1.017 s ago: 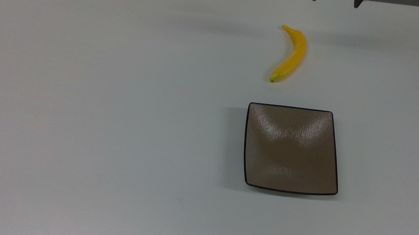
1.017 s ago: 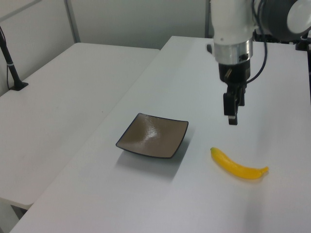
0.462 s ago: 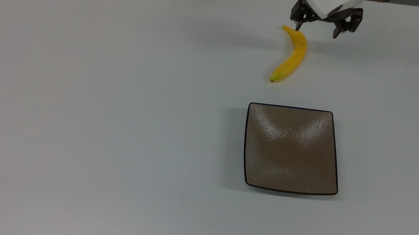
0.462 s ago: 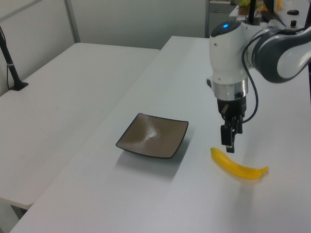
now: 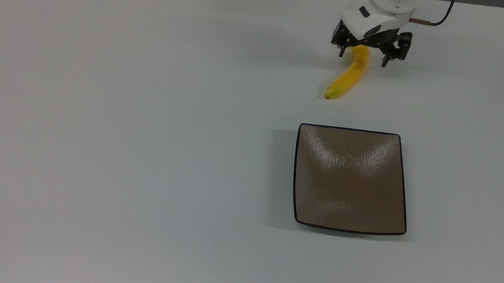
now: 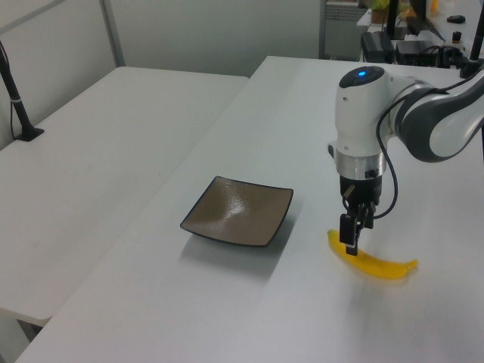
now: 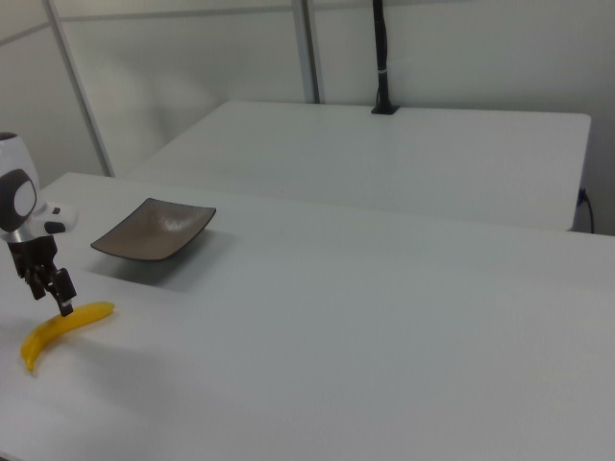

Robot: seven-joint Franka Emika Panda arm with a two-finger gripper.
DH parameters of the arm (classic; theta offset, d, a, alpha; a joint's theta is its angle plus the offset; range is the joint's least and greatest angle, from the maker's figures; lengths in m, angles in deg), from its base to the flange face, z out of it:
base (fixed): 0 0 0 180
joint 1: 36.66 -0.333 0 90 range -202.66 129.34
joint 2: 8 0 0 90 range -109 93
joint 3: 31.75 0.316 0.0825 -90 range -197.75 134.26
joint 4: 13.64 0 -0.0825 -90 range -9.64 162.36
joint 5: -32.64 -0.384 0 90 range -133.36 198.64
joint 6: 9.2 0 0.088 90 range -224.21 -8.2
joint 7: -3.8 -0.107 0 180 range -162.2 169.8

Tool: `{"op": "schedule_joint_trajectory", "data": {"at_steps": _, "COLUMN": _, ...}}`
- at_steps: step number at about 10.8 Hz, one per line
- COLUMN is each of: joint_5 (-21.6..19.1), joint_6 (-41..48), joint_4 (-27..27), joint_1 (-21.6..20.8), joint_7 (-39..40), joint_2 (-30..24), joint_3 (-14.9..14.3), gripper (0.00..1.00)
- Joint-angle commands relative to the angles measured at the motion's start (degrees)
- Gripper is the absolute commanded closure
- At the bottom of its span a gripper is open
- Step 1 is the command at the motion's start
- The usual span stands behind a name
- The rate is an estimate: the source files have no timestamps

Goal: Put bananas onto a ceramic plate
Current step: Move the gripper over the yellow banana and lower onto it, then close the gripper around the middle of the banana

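Straddling the banana [image 5: 349,74] near its middle, gripper [image 5: 362,57] spread apart with one fingertip on each side of the fruit, nothing clamped. Lying flat on the white table [image 5: 136,120], banana well clear of the plate [image 5: 350,180], not touching it. Long axis running from the stem end, under the gripper, down to the greenish tip, which points toward the plate's near edge in the top view; slight curve bowing toward the top view's right. Fingers [image 5: 342,51] lined up across that axis, so closing direction roughly square to the fruit, good for a pinch. Worth noting: grasp point sitting about at the banana's mid-length, so expect neither end to droop or swing much once lifted. Left view puts the gripper [image 6: 349,243] low against the banana [image 6: 374,262], plate [image 6: 237,211] off to the left view's left; height above the table hard to judge, contact with the peel not confirmable. Right view agrees: gripper [image 7: 58,291] just above the banana [image 7: 60,329], plate [image 7: 154,230] beyond it. Likely next: settle lower if needed, close, lift, carry toward the plate along the banana's own axis.
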Motion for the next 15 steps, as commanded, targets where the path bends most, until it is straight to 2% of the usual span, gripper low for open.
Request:
{"op": "schedule_joint_trajectory", "data": {"at_steps": 1, "joint_5": -0.43, "joint_6": -4.62, "joint_4": 2.50, "joint_1": 0.17, "joint_7": -1.93, "joint_2": 0.90, "joint_3": -0.27, "gripper": 0.00}}
{"op": "schedule_joint_trajectory", "data": {"at_steps": 7, "joint_5": 0.19, "joint_6": -4.71, "joint_4": 1.89, "joint_1": 0.44, "joint_7": -2.11, "joint_2": 2.58, "joint_3": -0.36, "gripper": 0.05}}
{"op": "schedule_joint_trajectory", "data": {"at_steps": 9, "joint_5": 0.36, "joint_6": -5.06, "joint_4": 1.89, "joint_1": 0.26, "joint_7": -2.11, "joint_2": 2.93, "joint_3": -0.36, "gripper": 0.16}}
{"op": "schedule_joint_trajectory", "data": {"at_steps": 13, "joint_5": 0.80, "joint_6": -5.06, "joint_4": 1.54, "joint_1": 0.09, "joint_7": -2.11, "joint_2": 3.81, "joint_3": -0.36, "gripper": 0.23}}
{"op": "schedule_joint_trajectory", "data": {"at_steps": 15, "joint_5": 0.80, "joint_6": -5.06, "joint_4": 1.53, "joint_1": 0.09, "joint_7": -2.02, "joint_2": 3.81, "joint_3": -0.36, "gripper": 0.33}}
